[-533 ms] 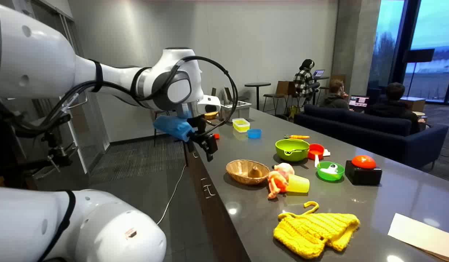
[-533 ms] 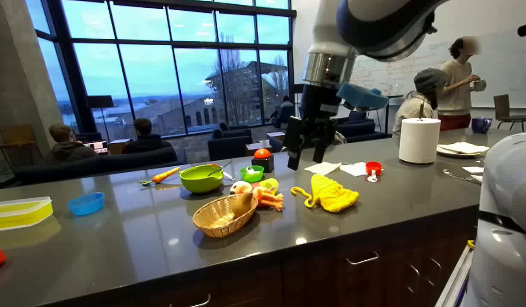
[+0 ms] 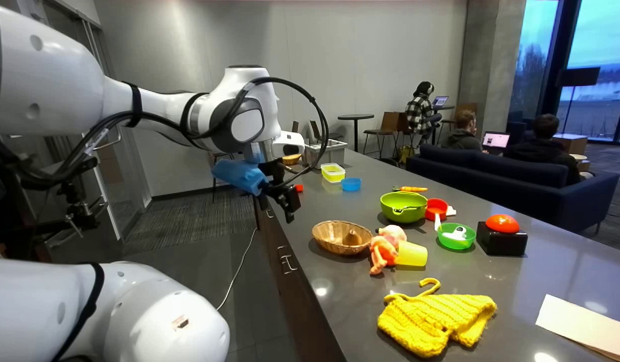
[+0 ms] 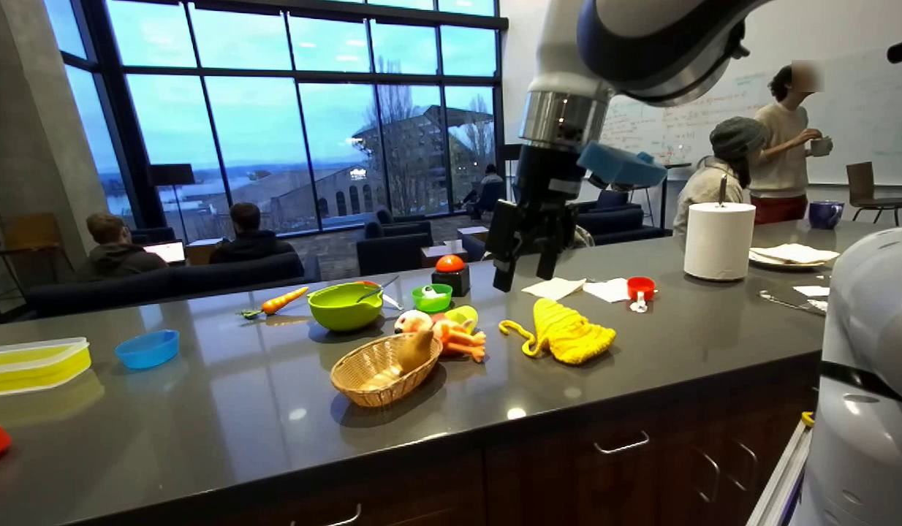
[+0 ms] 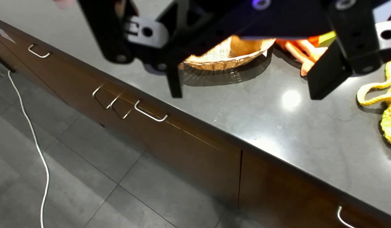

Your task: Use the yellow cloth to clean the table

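1. The black two-finger gripper [image 5: 246, 95] has its fingers spread wide, holding nothing, raised near the front edge of the glossy grey counter [image 4: 677, 343]
2. The yellow chunky-knit cloth [image 3: 435, 322] lies bunched on that counter, well apart from the gripper
3. Step, as judged: reach and grasp; pinch the thick folded body from above, not the loose yellow cord [image 5: 371, 86]
4. Clearance: the orange plush-looking toy [image 3: 383, 251] and oval wicker basket [image 4: 392, 391] lie near the likely path; pass above both, then wipe the bare strip toward the front edge, stopping short
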`<act>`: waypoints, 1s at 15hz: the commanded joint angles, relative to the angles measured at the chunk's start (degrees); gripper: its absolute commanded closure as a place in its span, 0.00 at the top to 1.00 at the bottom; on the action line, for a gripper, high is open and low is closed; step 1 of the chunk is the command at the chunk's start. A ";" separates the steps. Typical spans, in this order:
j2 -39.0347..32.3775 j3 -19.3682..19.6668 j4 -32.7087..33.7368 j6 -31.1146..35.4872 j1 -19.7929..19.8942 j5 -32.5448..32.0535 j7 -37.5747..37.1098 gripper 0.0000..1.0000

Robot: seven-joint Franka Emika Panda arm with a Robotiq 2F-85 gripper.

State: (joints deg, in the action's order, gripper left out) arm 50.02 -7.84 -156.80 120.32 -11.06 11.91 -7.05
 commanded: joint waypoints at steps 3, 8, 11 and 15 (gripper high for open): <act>0.01 -0.21 0.16 -0.24 0.30 0.19 0.20 1.00; 0.01 -0.21 0.16 -0.24 0.30 0.19 0.20 1.00; -0.07 -0.56 -0.44 1.32 0.02 0.57 0.11 1.00; -3.05 -1.24 0.48 6.13 0.55 -0.14 0.00 1.00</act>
State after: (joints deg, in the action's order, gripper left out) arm 49.21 -8.06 -156.82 123.06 -11.06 11.91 -7.05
